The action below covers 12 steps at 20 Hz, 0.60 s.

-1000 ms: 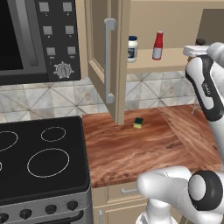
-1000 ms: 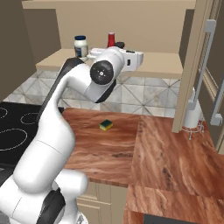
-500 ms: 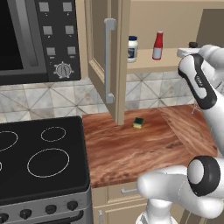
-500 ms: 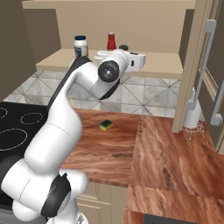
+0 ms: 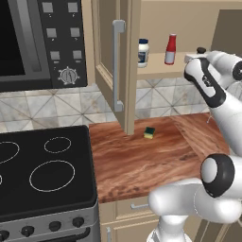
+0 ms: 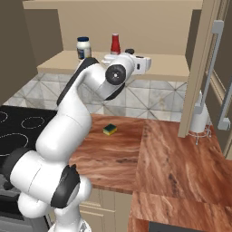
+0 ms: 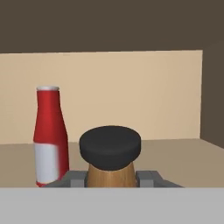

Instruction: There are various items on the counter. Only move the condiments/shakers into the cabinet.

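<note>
My gripper point(image 7: 110, 180) is shut on the small tan-brown shaker point(image 7: 110, 157) with a dark top, its grey fingers point(image 7: 74, 179) on either side of the body. The hand holds it over the front edge of the cabinet shelf point(image 6: 167, 68), and the shaker's dark top point(image 5: 202, 50) point(image 6: 129, 51) shows above the hand. The red squeeze bottle point(image 7: 50, 138) point(image 5: 170, 48) point(image 6: 115, 44) stands on the shelf just behind and to the left. Further left on the shelf is the white jar point(image 5: 142, 52) point(image 6: 83, 47) with a blue lid. The cabinet door point(image 5: 124, 66) stands open.
A green-and-yellow sponge point(image 5: 150, 133) point(image 6: 109, 130) lies on the wood-grain counter point(image 5: 142, 160) below the shelf. A white paper towel roll point(image 6: 199, 118) stands at the right by a second door. The black stovetop point(image 5: 42, 170) is on the left, under the microwave point(image 5: 38, 42).
The hand has moved a little further in toward the shelf with the shaker in its grip, and the arm's upper links have swung along with it. The items on the shelf have not moved.
</note>
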Motion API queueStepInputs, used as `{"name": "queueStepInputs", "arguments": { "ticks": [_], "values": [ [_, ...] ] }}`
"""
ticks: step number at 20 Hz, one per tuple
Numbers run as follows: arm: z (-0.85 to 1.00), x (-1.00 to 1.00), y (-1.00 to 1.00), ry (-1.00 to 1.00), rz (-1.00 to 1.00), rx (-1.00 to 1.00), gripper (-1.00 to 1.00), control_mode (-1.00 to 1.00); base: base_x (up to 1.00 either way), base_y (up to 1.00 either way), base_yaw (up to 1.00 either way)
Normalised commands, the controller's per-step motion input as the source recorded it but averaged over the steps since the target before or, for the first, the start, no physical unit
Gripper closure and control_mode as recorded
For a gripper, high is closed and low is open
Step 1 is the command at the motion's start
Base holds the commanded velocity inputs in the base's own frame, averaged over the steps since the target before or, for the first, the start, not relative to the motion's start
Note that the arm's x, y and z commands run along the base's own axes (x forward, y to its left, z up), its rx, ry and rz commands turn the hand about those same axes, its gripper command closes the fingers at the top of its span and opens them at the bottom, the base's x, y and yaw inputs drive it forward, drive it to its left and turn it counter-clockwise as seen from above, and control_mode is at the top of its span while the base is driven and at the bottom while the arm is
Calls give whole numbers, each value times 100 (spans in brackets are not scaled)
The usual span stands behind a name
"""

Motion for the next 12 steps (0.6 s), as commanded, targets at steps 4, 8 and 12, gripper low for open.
{"name": "queueStepInputs", "arguments": {
  "ticks": [4, 8, 12],
  "values": [
    [0, 39, -6, 4, 0, 0, 100, -100, 0, 0, 0],
    [16, 10, -15, 4, 0, 7, 100, -100, 0, 0, 0],
    [22, 2, -11, 2, 0, 5, 100, -100, 0, 0, 0]
  ]
}}
